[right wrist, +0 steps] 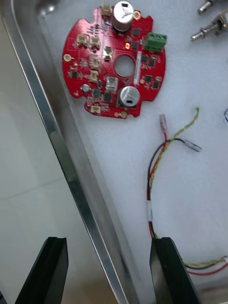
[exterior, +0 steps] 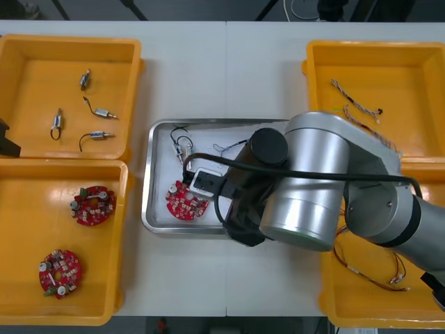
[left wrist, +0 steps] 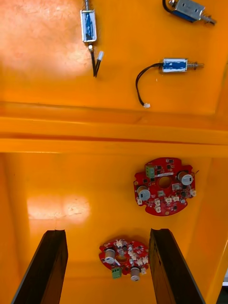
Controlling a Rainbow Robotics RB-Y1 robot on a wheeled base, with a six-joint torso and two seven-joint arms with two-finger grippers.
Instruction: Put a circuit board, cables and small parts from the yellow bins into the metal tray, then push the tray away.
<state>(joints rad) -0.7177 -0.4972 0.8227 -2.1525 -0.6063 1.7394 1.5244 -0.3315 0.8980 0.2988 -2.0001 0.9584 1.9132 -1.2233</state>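
While right pincer (right wrist: 108,242) gapes empty astride tray rim (right wrist: 57,142), cable (right wrist: 151,190) beside, left pincer (left wrist: 108,232) spread over bin (left wrist: 57,190)

Shiny metal tray (right wrist: 61,152), glossy bins (left wrist: 114,128)

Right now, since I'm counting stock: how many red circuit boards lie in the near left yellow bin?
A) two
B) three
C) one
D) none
A: one circuit board and a second board lie in that yellow bin; a third board sits in the metal tray.
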